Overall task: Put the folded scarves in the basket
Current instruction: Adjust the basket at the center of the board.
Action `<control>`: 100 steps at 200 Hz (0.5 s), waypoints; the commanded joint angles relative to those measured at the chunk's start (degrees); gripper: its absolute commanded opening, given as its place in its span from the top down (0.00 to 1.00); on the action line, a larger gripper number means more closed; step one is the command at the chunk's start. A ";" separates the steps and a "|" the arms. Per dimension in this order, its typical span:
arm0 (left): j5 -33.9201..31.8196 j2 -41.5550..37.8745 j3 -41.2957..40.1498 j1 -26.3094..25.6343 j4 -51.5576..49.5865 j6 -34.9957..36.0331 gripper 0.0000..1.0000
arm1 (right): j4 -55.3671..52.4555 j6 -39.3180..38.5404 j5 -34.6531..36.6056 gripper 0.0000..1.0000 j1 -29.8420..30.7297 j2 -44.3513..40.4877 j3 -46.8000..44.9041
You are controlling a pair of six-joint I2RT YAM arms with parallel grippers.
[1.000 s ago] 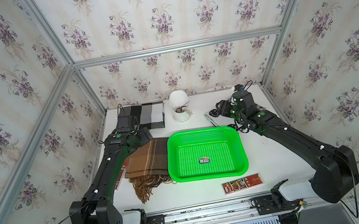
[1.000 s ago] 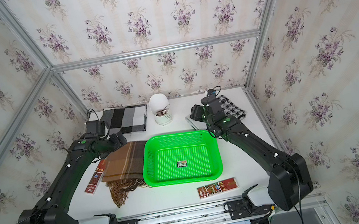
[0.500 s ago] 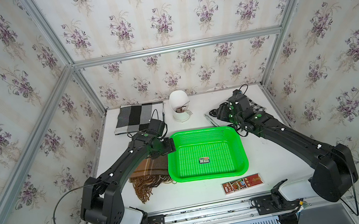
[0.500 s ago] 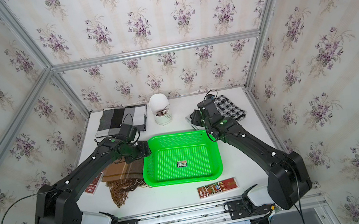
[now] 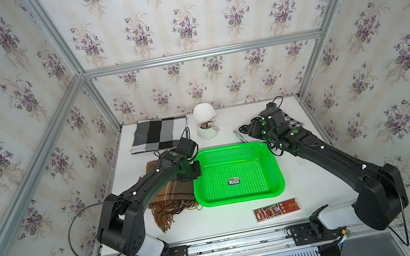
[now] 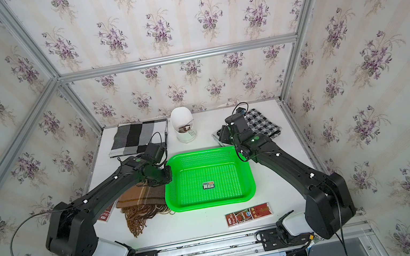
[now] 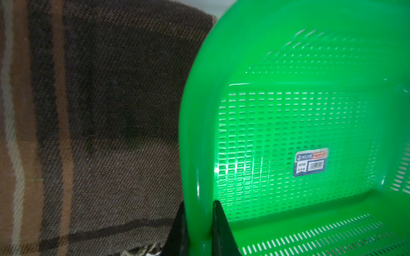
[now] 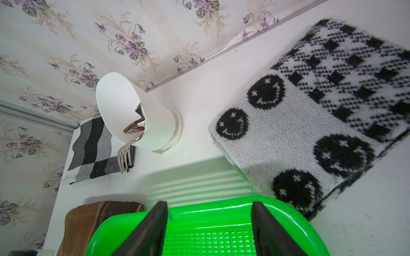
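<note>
White tabletop [image 5: 209,226]; left gripper [image 7: 198,210] clamped on basket [image 5: 241,198] rim; right gripper [image 8: 209,205] parted near it; brown scarf [image 5: 172,193] soft, limp, likely best pinched at fold.

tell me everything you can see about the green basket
Bright green plastic basket, rectangular with rounded corners, perforated walls and floor, empty but for a barcode sticker. It sits on the white table beside the brown scarf. The left gripper is shut on its rim; the right gripper stands open at its far rim.
</note>
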 commanded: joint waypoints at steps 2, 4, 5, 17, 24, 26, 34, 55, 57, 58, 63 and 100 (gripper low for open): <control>0.47 -1.07 0.01 -0.52 0.76 -1.17 1.00 | -0.98 0.31 1.12 0.36 0.14 -0.10 1.31; 0.78 -1.21 0.00 -0.67 1.01 -1.37 1.00 | -1.06 0.25 1.23 0.36 0.15 -0.11 1.42; 0.89 -1.25 0.04 -0.71 1.09 -1.49 1.00 | -1.08 0.24 1.30 0.36 0.14 -0.16 1.47; 1.69 -1.51 0.63 -2.06 1.75 -2.89 1.00 | -1.60 0.06 2.02 0.36 0.18 -0.68 1.93; 1.94 -1.48 1.22 -3.07 1.82 -3.99 1.00 | -1.79 -0.02 2.50 0.36 0.20 -1.06 2.17; 1.92 -1.46 1.42 -3.35 1.73 -4.30 1.00 | -1.84 -0.03 2.59 0.36 0.21 -1.14 2.21; 1.70 -1.37 2.19 -4.34 1.45 -6.16 1.00 | -2.04 -0.13 2.98 0.36 0.15 -1.57 2.39; 2.25 -1.38 3.53 -7.31 2.93 -9.72 1.00 | -2.27 -0.21 3.79 0.36 0.16 -2.56 2.53; 2.24 -1.31 3.89 -7.64 2.84 -10.06 1.00 | -2.33 -0.19 3.79 0.36 0.14 -2.64 2.49; 2.19 -1.25 3.96 -7.76 2.80 -10.19 1.00 | -2.37 -0.20 3.81 0.36 0.13 -2.70 2.49; 2.02 -0.99 4.76 -8.38 2.34 -11.11 1.00 | -2.49 -0.20 4.00 0.36 0.13 -2.83 2.57; 2.41 -1.97 4.44 -11.65 6.60 -18.60 1.00 | -3.22 -0.34 4.91 0.37 0.14 -3.85 2.74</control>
